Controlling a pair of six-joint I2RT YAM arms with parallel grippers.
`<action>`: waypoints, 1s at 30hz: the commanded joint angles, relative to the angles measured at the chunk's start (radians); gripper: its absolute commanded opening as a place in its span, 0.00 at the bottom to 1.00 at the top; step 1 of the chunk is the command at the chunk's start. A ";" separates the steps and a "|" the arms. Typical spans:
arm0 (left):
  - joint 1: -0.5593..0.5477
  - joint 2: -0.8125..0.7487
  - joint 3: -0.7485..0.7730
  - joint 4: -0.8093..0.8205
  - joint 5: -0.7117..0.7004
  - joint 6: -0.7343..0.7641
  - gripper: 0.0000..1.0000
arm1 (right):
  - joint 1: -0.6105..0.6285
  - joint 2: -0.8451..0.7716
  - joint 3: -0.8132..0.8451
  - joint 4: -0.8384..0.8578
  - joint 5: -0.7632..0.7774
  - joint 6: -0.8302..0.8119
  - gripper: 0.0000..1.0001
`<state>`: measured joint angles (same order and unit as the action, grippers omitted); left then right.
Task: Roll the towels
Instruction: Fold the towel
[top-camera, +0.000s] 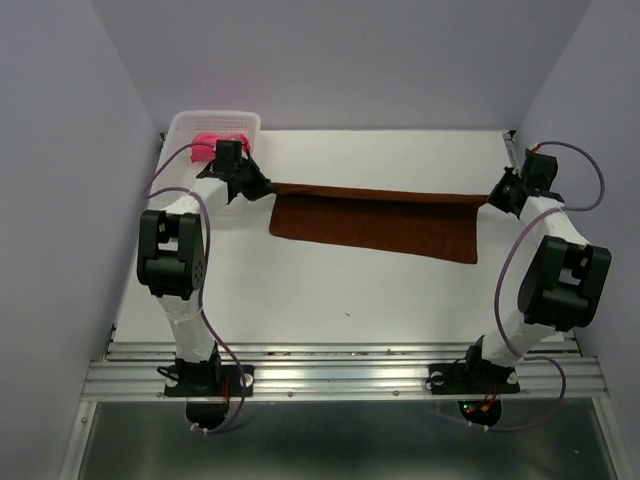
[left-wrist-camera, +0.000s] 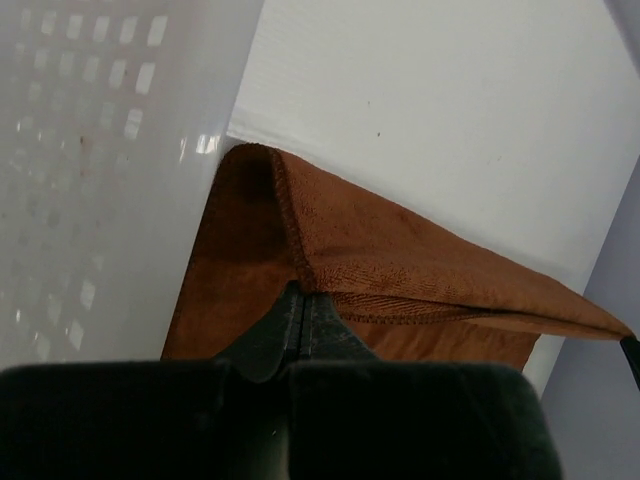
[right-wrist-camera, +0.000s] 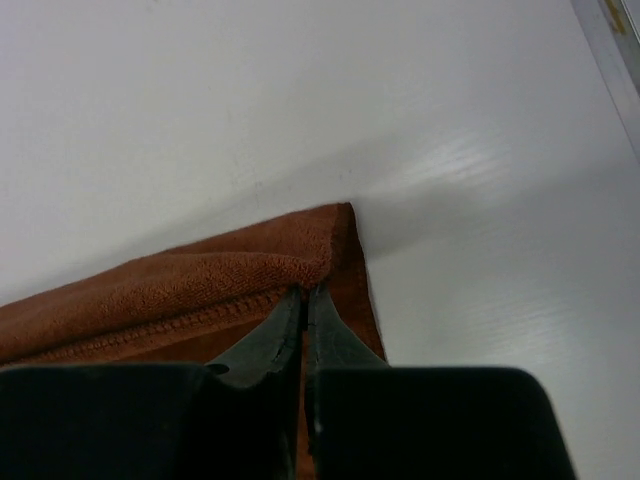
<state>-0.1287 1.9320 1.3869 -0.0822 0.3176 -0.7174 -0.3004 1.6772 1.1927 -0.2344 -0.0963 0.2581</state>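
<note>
White table (top-camera: 330, 300), pale walls all round. Two towels on show: one brown towel (top-camera: 380, 225), and one pink towel (top-camera: 210, 139) bunched in the lone basket (top-camera: 185, 125) at the far left corner. The brown towel is plush, hemmed and doubled over lengthwise across the table's far half. Left gripper (top-camera: 268, 186) is clamped on its left corner and right gripper (top-camera: 489, 200) pinches the right corner, top edge taut between them.

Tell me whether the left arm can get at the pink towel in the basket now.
Probably not yet: the left tool is shut on the brown towel. The pink towel lies close by in the basket, so releasing should free it.
</note>
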 joint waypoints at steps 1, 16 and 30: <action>0.000 -0.149 -0.049 -0.033 -0.051 0.078 0.00 | -0.034 -0.105 -0.074 0.024 0.043 -0.011 0.01; -0.040 -0.160 -0.123 -0.211 -0.190 0.164 0.00 | -0.034 -0.215 -0.272 -0.035 0.038 0.016 0.01; -0.069 -0.150 -0.147 -0.315 -0.304 0.131 0.00 | -0.034 -0.221 -0.346 -0.063 0.029 0.049 0.04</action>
<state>-0.1913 1.7855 1.2236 -0.3508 0.1036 -0.5922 -0.3157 1.4860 0.8608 -0.3077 -0.0860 0.3023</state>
